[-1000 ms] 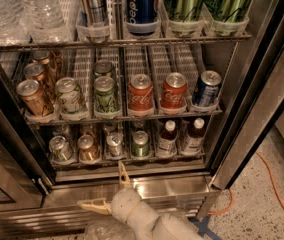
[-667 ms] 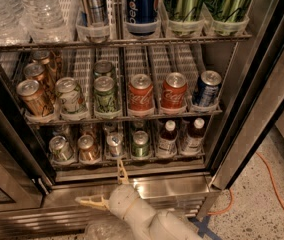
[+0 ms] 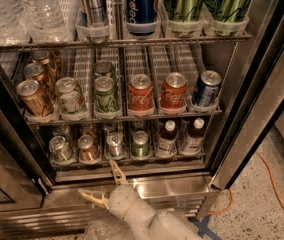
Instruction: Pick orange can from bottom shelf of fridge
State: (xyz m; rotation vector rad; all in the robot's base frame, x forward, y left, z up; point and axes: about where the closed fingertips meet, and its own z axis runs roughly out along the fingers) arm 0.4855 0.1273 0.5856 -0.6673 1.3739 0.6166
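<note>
Hovering low before the fridge point(image 3: 172, 186), just under the front edge of the bottom shelf point(image 3: 127, 160), the end effector point(image 3: 97, 178) has its two pale fingers spread wide and empty, one pointing up at the surface and the other splayed out to the left. The orange can point(image 3: 87, 149) stands upright at the front edge of that surface, second lane in from the front-left corner, just beside a pale silver can point(image 3: 58, 148) on its left and a plain silver can point(image 3: 114, 145) on its right, with more cans behind it. It is probably light, with a thin wall that is stiff enough if full yet dents under a hard squeeze, and its smooth, chilled skin may well be slippery. The best hold looks to be across the middle of the body, from the front, one finger slipped into the gap on each side. The plastic lane lip hides its base, and the rack above leaves little room over the lid. The neighbours sit close, so a wide entry risks nudging them.
</note>
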